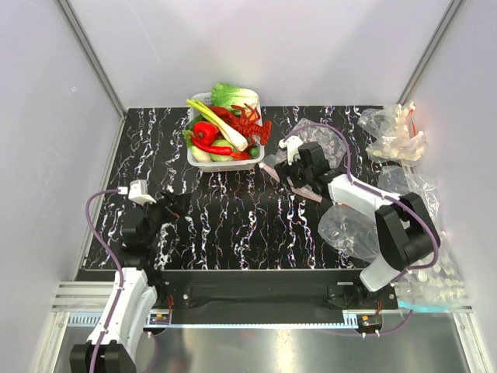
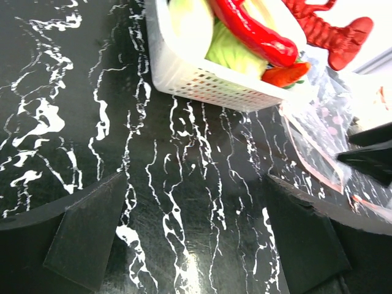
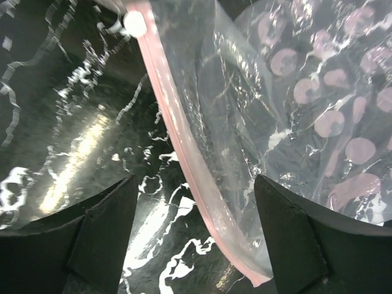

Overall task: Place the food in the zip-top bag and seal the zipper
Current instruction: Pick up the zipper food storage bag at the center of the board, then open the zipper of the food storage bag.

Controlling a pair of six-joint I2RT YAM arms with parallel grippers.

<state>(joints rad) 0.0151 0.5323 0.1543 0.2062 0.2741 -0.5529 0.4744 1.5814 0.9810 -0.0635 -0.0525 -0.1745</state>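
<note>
"Beside the basket (image 1: 210,164), on the right, what is your pincer up to?"

"My right pincer (image 3: 196,239) hangs over the mouth of the bag (image 3: 294,92). Its jaws stand wide, one on each side of the zipper (image 3: 184,153), and neither touches it that I can see. It holds nothing."

"And the left?"

"My left pincer (image 2: 196,245) is wide too, and empty. It sits low over the bare table (image 2: 61,122), short of the basket."

"Where is the food?"

"All the food (image 1: 206,134) I can see lies heaped in the basket: the chili (image 2: 251,30), the lobster (image 2: 324,27), the greens (image 2: 226,52). None is in the bag. The bag lies on the table just beside the basket, with its zipper end nearest it. Whether the mouth is zipped I cannot tell."

"So which step is this?"

"The first, I judge: getting hold of the bag's mouth so it can be opened. Filling and sealing are not yet begun."

"What does the next move want?"

"A pinch on one lip only, I think. The film looks thin and slick. Catch both layers and the mouth will not part; nip too little and the strip may slip out. Then a lift to gape the mouth toward the basket, so the left can carry food across."
</note>
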